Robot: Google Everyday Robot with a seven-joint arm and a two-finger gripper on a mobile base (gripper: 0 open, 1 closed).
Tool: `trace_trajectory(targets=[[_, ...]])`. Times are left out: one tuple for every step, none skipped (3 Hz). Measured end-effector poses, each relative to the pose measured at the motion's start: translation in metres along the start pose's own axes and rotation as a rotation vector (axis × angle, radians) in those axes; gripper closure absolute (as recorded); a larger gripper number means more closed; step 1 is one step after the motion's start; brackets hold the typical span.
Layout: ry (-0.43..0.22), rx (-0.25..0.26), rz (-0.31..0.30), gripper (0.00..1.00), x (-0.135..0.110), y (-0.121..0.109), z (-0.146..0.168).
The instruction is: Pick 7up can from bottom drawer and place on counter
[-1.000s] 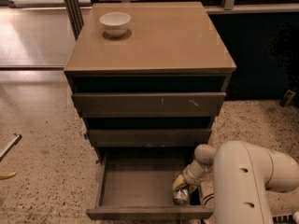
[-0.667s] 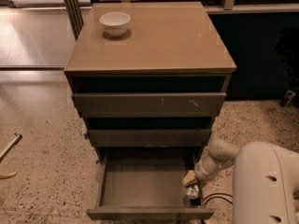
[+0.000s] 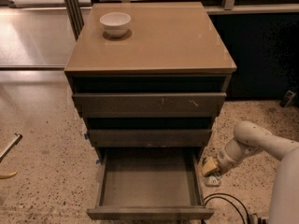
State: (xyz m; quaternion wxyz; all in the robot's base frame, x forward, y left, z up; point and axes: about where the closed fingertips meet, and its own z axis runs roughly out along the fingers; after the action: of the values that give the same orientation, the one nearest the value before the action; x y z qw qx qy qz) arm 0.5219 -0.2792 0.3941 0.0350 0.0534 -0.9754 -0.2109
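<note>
The bottom drawer [image 3: 149,181] is pulled open and its dark grey-brown tray shows nothing inside. My gripper [image 3: 211,175] hangs at the end of the white arm [image 3: 247,143], just outside the drawer's right wall and low above the floor. It is shut on the 7up can [image 3: 213,181], a small pale green-white shape right under the yellowish wrist part; most of the can is hidden. The counter [image 3: 159,41] is the glossy tan top of the cabinet, well above and to the left of the gripper.
A white bowl [image 3: 115,23] stands on the counter's back left corner. The two upper drawers [image 3: 148,104] are slightly ajar. A black cable [image 3: 224,202] lies on the speckled floor by the drawer's right front corner. A dark wall runs behind on the right.
My gripper has moved right and up, out of the bottom drawer's right side to beyond its right wall, and the can has gone with it. The drawer tray now shows nothing.
</note>
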Motion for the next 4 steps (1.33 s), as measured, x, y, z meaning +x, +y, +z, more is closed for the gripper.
trace_trajectory(targets=[[-0.016,0.053,-0.051,1.00,0.007,0.002,-0.068],[-0.035,0.103,-0.080,1.00,0.018,0.002,-0.138],[-0.079,0.136,-0.080,1.00,0.028,0.008,-0.216],[-0.144,0.153,-0.084,1.00,0.027,0.027,-0.296]])
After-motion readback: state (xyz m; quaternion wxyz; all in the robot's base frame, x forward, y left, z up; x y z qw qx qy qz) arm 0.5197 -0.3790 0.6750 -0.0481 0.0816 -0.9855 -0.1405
